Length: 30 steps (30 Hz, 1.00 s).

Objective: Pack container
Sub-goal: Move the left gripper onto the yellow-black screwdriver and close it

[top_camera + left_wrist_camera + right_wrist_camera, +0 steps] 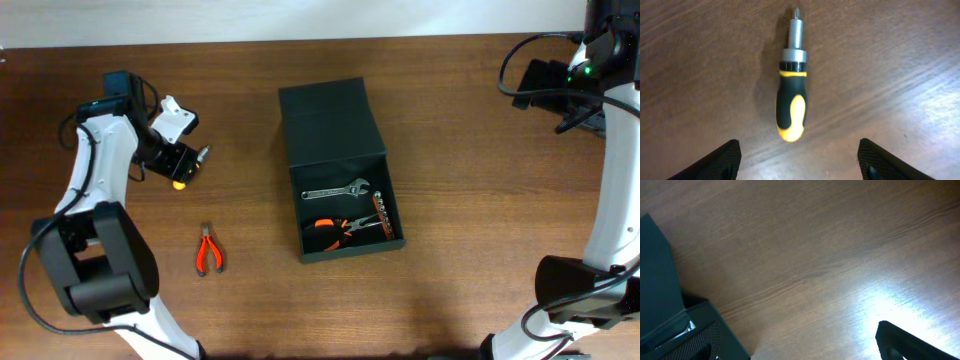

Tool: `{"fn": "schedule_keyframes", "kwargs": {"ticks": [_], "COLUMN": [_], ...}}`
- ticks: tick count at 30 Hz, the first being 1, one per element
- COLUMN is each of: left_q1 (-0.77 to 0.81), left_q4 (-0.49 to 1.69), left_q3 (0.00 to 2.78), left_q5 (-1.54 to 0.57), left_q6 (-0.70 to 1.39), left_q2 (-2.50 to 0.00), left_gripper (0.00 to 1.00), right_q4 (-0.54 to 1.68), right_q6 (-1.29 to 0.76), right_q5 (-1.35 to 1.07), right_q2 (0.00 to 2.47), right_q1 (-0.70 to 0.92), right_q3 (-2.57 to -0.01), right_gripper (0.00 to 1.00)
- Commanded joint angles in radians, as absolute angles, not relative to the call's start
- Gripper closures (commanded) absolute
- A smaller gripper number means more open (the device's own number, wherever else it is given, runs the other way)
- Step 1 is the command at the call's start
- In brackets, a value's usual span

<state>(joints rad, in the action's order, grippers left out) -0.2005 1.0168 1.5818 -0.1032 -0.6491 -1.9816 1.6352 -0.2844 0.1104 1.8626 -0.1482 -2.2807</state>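
Red-handled pliers [208, 250] left of open container [332, 120]

Left gripper [799, 161] and right gripper [568, 100] hover, jaws spread wide.

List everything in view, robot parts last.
container: 1, dark green, table centre, flap lid open
adjustable wrench: 1, silver, inside the container
boxed pliers: 1, orange and black handles, inside the container, nearer than the wrench
bit set: 1, a row of dark, reddish bits, inside the container by its right wall
loose pliers: 1, red handles, on the table left of the container
screwdriver: 1, yellow and black handle, silver shaft, on the table at far left
table: 1, brown wood
left gripper: 1, black, open, above the screwdriver, not touching it
right gripper: 1, black, open, far right, holding nothing
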Motion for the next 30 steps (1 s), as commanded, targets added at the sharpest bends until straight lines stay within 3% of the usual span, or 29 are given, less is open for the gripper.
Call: {"fn": "schedule_keyframes", "kwargs": {"ticks": [1, 21, 30], "left_q1": [-0.194, -0.168, -0.168], "left_q4": [1.003, 0.934, 0.916], "left_q3": [1.584, 1.584, 1.584], "left_q5": [-0.107, -0.018, -0.016], "left_q6": [-0.678, -0.678, -0.678], "left_q2": [-2.03, -2.151, -2.173], "left_gripper": [0.23, 0.25, 0.36], "right_q4": [1.635, 1.635, 1.635], "right_q6": [-0.288, -0.288, -0.288], "right_q5": [0.108, 0.109, 0.109], "right_q2": [1.854, 1.854, 1.854], "right_q1": [-0.152, -0.152, -0.152], "right_q3": [-2.28, -2.28, -2.28], "right_gripper": [0.01, 0.01, 0.02]}}
